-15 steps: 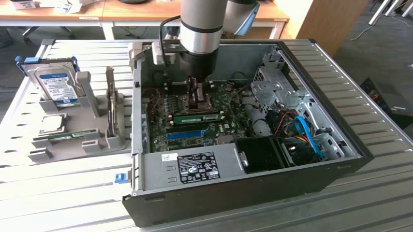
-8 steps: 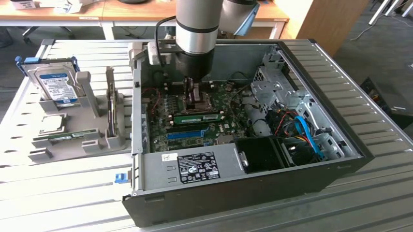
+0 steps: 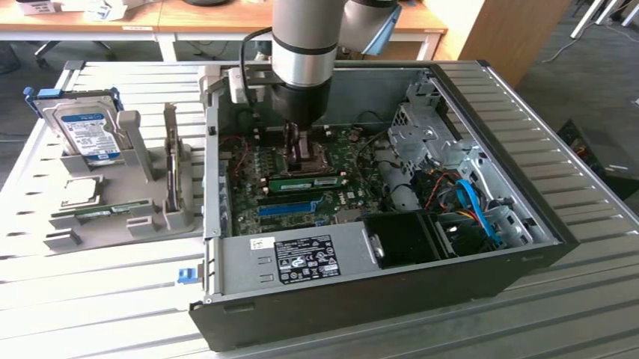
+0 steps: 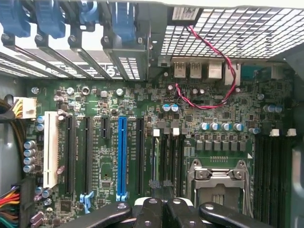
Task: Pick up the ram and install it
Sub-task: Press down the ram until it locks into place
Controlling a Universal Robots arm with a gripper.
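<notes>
An open computer case (image 3: 479, 224) lay on its side on a slatted metal table (image 3: 559, 314), its motherboard (image 3: 299, 187) facing up. The robot arm (image 3: 302, 45) came straight down into the case from twelve o'clock in the exterior view. Its gripper (image 3: 299, 146) sat low over the board's upper middle, above the CPU socket (image 4: 216, 183), and its jaws were clenched tight. In the wrist view a thin dark edge stood between the black fingers (image 4: 151, 209), but whether this was something held could not be told. One ram (image 3: 304, 182) stick lay seated across the board, toward six o'clock from the gripper. At nine o'clock of the case stood a grey parts holder (image 3: 130, 202) carrying a blue-labelled hard drive (image 3: 85, 131), a second ram stick (image 3: 100, 212) and a small square processor (image 3: 80, 188).
</notes>
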